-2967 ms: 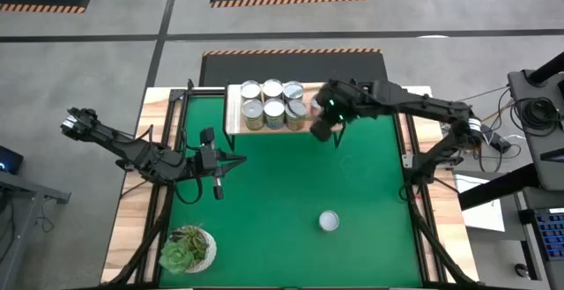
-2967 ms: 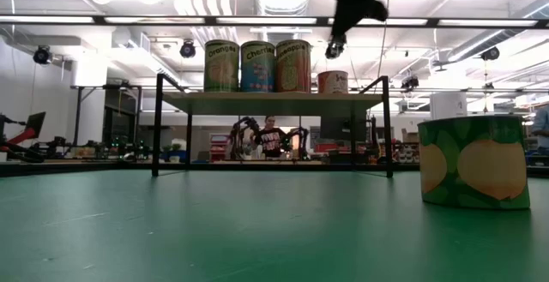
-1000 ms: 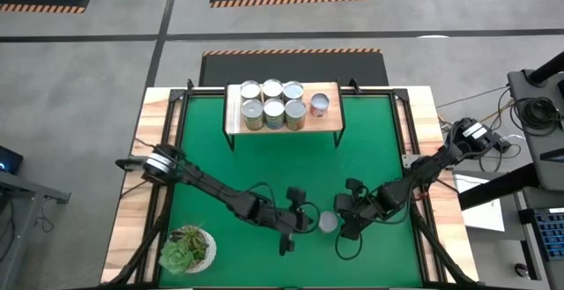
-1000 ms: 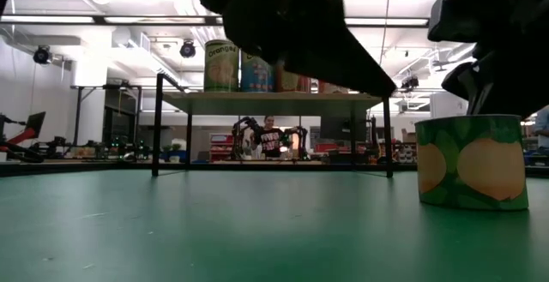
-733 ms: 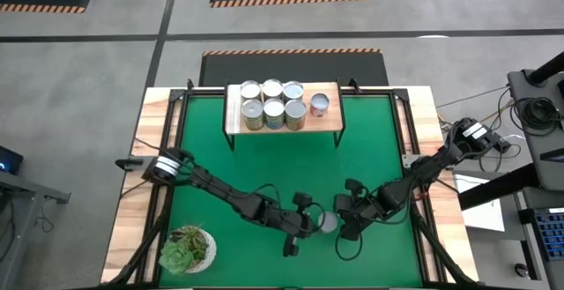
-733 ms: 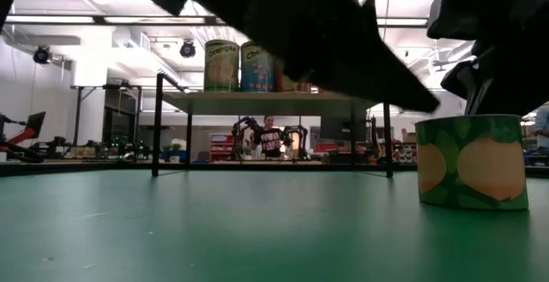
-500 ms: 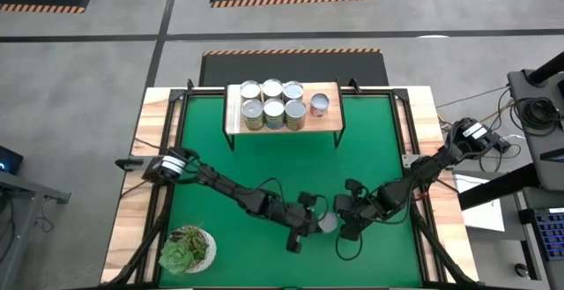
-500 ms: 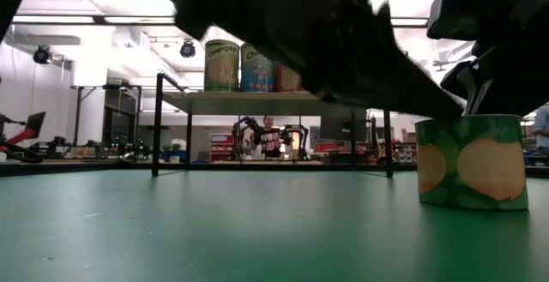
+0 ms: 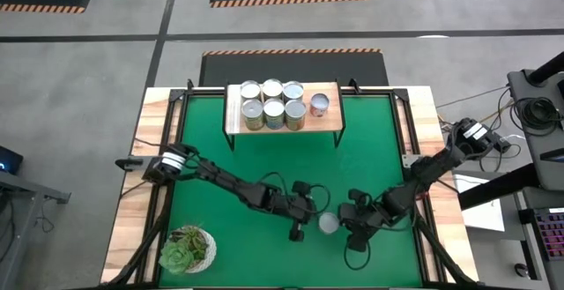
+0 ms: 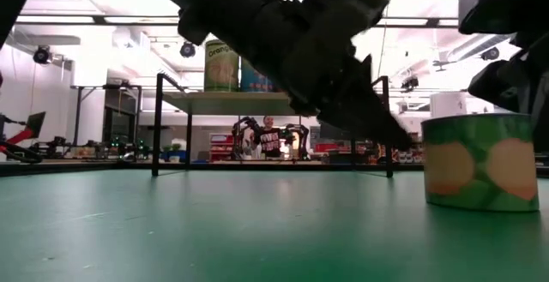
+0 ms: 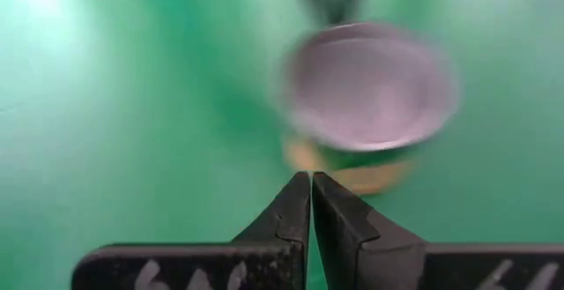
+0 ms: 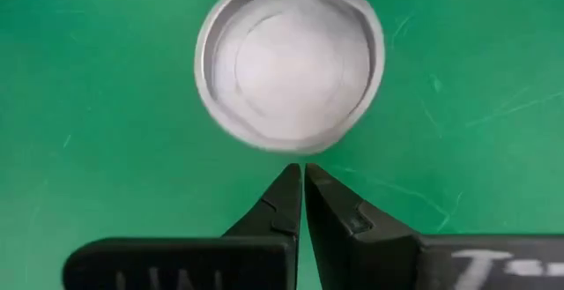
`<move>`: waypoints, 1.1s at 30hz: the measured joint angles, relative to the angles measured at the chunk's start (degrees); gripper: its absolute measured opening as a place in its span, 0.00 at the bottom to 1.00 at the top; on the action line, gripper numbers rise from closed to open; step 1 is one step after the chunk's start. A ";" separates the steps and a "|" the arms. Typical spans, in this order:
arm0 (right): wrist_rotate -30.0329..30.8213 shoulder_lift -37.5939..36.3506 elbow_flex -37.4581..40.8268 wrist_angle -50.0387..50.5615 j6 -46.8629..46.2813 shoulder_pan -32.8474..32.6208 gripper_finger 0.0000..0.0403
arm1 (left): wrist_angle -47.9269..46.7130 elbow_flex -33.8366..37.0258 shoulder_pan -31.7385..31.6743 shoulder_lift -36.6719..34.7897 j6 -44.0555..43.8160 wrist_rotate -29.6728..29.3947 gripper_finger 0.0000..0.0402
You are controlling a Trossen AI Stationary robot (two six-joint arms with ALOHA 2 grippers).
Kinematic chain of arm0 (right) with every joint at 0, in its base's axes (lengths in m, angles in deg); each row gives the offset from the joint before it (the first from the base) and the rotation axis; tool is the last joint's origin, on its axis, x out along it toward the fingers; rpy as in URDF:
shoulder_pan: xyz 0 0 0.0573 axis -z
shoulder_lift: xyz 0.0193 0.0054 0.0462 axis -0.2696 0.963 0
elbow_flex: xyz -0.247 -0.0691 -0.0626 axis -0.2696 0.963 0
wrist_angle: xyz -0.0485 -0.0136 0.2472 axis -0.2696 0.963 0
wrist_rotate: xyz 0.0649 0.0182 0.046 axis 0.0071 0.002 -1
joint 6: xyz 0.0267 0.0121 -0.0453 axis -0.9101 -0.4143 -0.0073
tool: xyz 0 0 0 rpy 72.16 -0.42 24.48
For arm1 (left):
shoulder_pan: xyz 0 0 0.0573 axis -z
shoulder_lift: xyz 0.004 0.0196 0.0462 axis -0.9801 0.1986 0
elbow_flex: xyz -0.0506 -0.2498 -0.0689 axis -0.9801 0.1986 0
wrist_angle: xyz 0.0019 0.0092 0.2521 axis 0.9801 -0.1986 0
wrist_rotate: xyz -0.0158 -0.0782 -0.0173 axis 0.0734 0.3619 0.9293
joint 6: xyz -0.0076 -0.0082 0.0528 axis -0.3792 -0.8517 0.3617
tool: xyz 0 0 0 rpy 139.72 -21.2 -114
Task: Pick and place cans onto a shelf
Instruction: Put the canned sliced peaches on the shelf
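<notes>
Across the lower middle of the high view, the green surface (image 9: pixel 264 158) is crossed by both arms, which converge on one loose can (image 9: pixel 329 223). At the upper middle, the shelf (image 9: pixel 328 120) carries seven cans (image 9: pixel 272 103), six packed in two rows and one set apart beside them. The left end effector (image 9: pixel 300 228) is seen just left of the loose can, the right end effector (image 9: pixel 352 229) just right of it; in each wrist view the fingers are pressed together, with nothing pinched.

A collision between the two arms is judged the main risk, since both are crowded against the same can. With fingers pressed together, a further advance would probably shove or tip the can rather than grasp it, and a tipped can could roll across the surface.

The loose can is seen upright in the low view, its long axis vertical and its shiny round top facing up.
</notes>
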 joint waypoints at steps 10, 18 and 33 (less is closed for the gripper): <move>2.36 0.02 0.00 0.22 -1.42 -1.07 0.02 | -6.40 0.04 0.84 -2.71 3.96 0.07 0.00; 12.77 0.02 0.00 -0.01 0.57 -0.26 0.02 | 6.85 0.04 1.36 1.15 4.41 15.00 0.00; 3.71 0.00 -0.11 -2.53 0.18 -0.68 0.02 | -4.41 0.05 -0.21 -0.58 1.69 1.77 0.00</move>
